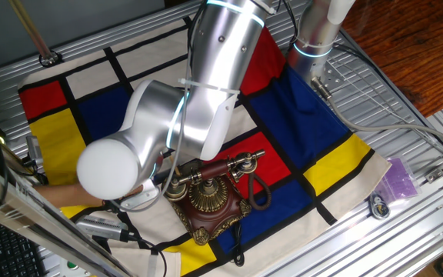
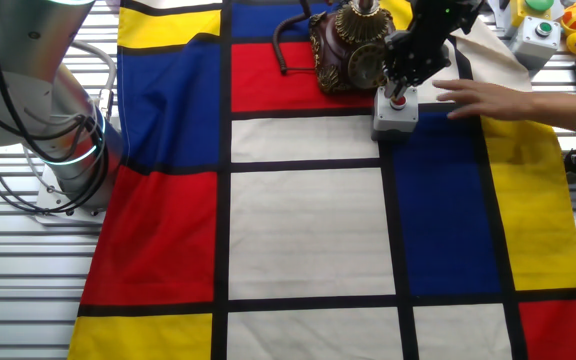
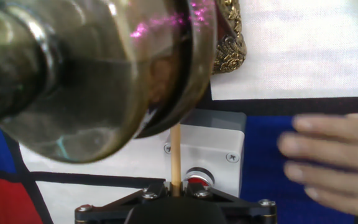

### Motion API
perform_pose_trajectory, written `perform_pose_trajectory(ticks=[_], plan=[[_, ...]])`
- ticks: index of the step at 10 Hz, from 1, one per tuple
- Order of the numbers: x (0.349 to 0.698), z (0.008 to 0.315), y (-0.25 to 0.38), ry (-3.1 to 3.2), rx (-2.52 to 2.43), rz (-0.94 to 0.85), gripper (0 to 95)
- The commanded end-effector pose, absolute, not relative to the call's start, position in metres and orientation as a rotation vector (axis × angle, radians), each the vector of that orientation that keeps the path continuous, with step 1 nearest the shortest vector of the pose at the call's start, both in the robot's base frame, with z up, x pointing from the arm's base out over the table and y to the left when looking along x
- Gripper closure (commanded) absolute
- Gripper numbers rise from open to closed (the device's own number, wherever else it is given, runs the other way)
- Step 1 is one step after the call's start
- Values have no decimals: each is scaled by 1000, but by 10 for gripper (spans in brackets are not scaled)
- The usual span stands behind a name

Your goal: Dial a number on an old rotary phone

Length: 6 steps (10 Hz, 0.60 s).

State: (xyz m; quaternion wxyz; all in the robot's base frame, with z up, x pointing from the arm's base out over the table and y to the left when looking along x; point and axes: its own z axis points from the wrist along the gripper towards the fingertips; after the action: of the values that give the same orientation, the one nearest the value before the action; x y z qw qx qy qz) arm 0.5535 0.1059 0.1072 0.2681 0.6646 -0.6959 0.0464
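Hovering right at the old rotary phone (image 1: 210, 198) now, my gripper (image 3: 175, 190) pinches a thin wooden stick (image 3: 175, 155), jaws nearly together around it, the stick pointing down past the brass end of the handset (image 3: 86, 68), which fills the top left of my hand view. The phone sits on the colour-block cloth (image 2: 308, 230), on a red panel in one fixed view. Just beside the phone's base stands a small grey box with a red button (image 2: 395, 112), and I seem to be over it rather than over the dial (image 1: 206, 194). A person's hand (image 2: 488, 98) lies near the box, on the side away from the phone. Risks, as I judge them: the stick could slip or snap if it catches the handset, I could press that button instead of the dial, and any sideways swing could hit the fingers.
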Motion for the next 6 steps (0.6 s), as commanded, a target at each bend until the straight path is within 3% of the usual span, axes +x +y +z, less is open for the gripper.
perform_pose_trajectory(ticks=[1, 6], plan=[[555, 108, 106, -1887, 1791, 121, 950], [555, 109, 107, -1887, 1788, 123, 950]])
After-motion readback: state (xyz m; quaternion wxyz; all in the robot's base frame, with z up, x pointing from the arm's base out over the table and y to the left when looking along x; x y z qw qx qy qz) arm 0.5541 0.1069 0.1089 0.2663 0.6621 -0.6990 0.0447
